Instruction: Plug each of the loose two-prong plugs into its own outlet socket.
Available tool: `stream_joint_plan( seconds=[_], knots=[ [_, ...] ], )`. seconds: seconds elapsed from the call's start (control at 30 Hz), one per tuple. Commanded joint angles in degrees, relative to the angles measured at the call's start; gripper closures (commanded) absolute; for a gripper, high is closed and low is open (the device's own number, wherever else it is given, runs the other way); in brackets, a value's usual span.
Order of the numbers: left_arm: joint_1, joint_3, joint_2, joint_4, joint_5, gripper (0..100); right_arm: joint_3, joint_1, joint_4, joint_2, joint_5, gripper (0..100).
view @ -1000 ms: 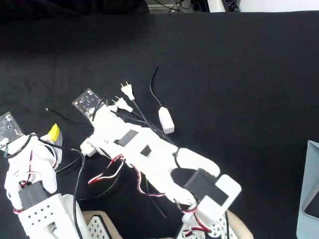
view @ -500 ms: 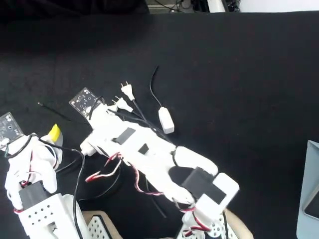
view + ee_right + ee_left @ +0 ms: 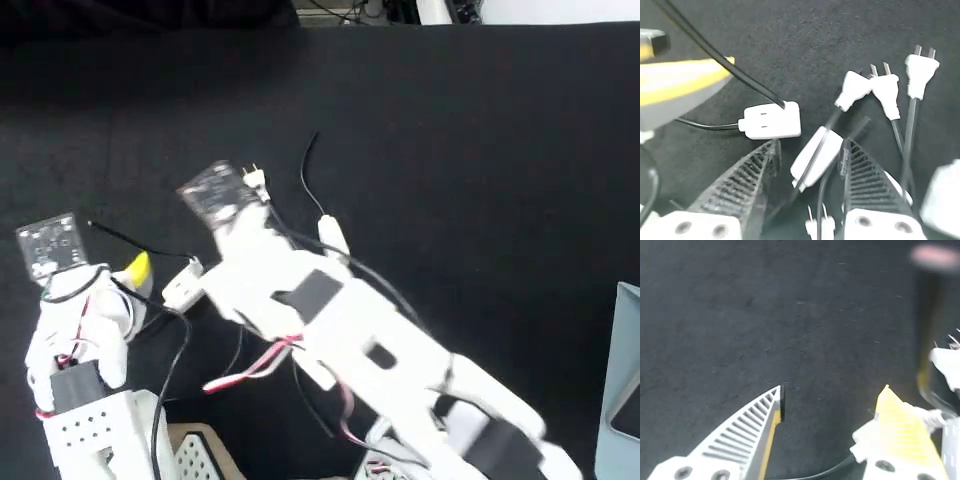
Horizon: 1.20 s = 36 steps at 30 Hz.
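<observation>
On the black cloth-covered table (image 3: pixel 480 150), the loose white two-prong plugs (image 3: pixel 886 87) lay unplugged. Three were noted in the right wrist view, side by side with prongs bare, just beyond the right gripper (image 3: pixel 810 147). Their black cords (image 3: pixel 907 140) ran back past its fingers.

The right gripper's jaws stood spread. A white oblong cord-end block (image 3: pixel 816 159) lay tilted between the black ribbed fingers (image 3: pixel 870 185); contact with either finger could not be confirmed.

A white rectangular outlet socket (image 3: pixel 771 121) lay just beside one fingertip, on its own dark cord, both slots showing and no plug in them.

The left gripper (image 3: pixel 832 390) hung over bare cloth with jaws wide apart, holding nothing. Its yellow finger (image 3: pixel 135 268) was near that socket.
</observation>
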Motion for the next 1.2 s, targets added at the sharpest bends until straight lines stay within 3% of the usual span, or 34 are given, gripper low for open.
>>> stream_joint_plan(
  seconds=[0.0,0.27,0.5,0.83,1.17],
  knots=[
    [4.0,-1.8,-0.1,1.3,-1.9,70,2.2,7.5,9.6,-14.9,-4.0,80.1],
    [15.4,-6.4,1.1,10.4,-8.7,70,13.2,21.3,9.6,-31.2,-4.2,80.0],
    [17.3,-8.6,17.6,3.8,-12.7,70,24.2,27.9,2.5,-36.4,-3.9,80.0],
    [17.7,-23.8,51.7,-0.3,-18.8,70,29.1,28.6,-1.8,-37.0,-4.2,80.2],
    [17.6,-32.7,73.1,-3.2,-23.3,78,29.2,28.6,-1.7,-37.0,-4.2,80.2]
  ],
)
